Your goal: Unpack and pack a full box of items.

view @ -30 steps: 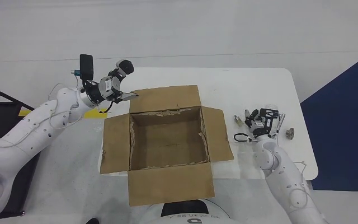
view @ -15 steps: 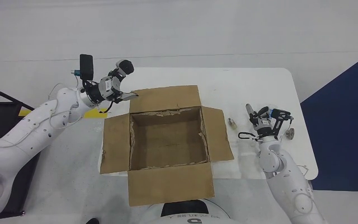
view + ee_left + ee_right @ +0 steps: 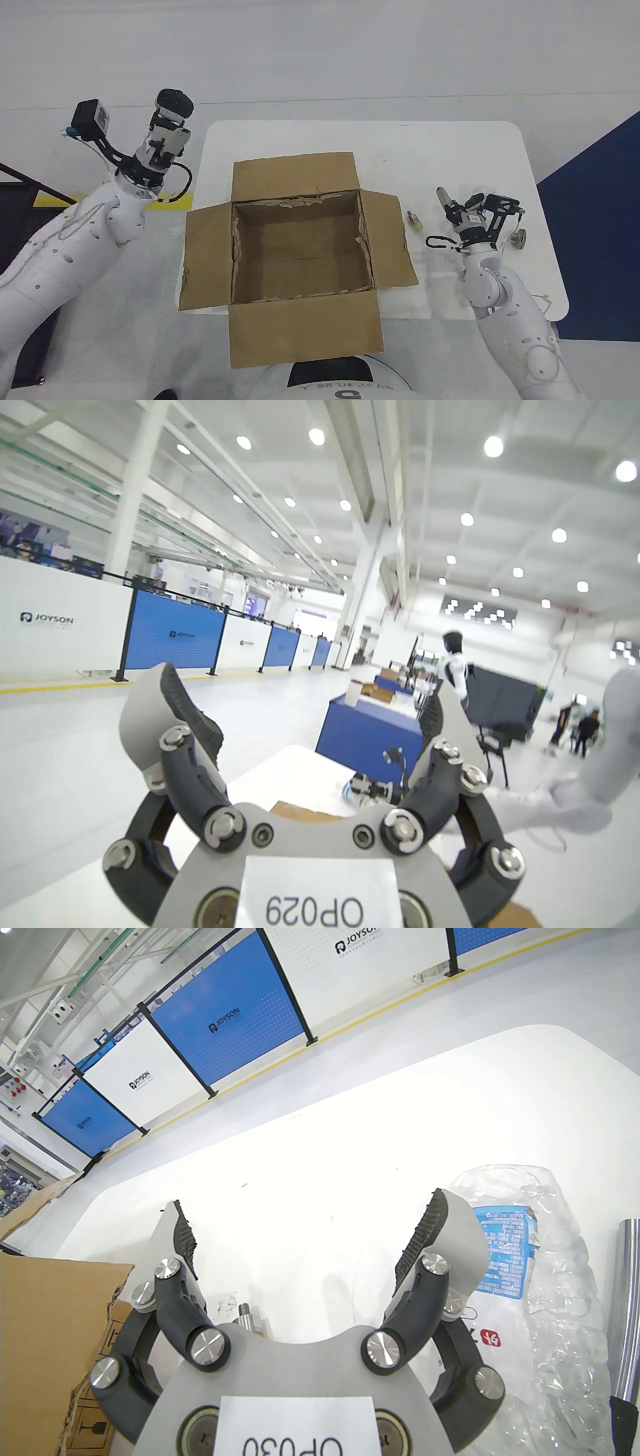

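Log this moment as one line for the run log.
box: open, empty | left gripper: open, past table edge | right gripper: open, by bag

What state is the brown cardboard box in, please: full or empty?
Empty: the brown cardboard box shows only its bare floor in the top view, all four flaps folded outward.

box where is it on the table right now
Top view: the open box sits at the front left of the table, flaps spread, with a small bolt and the right gripper beside its right flap.
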